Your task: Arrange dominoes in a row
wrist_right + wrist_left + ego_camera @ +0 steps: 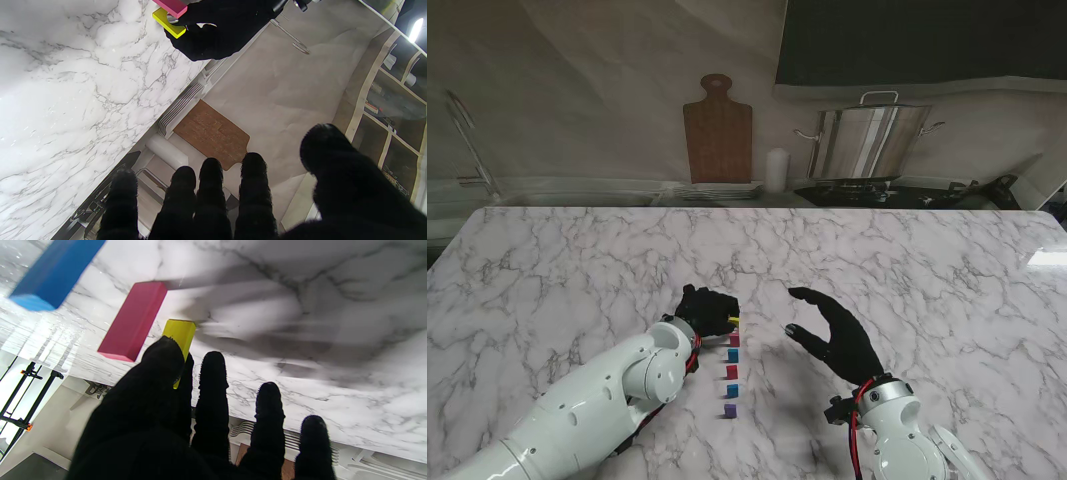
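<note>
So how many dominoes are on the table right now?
6, in one line running away from me: purple domino nearest, blue domino, red domino, another blue, pink domino, then yellow domino pinched by the left hand. More could be hidden.

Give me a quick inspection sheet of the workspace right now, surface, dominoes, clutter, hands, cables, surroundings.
Surface: white marble table, glare at its right edge.
Job's things: dominoes in a row running away from me: purple domino, blue, red, blue, pink domino, yellow domino farthest.
Clutter: nothing seen on the table.
Hands: left hand pinches the yellow domino; right hand open, holding nothing.
Cables: red wires at the right wrist.
Surroundings: cutting board, steel pot, white roll behind the table.
</note>
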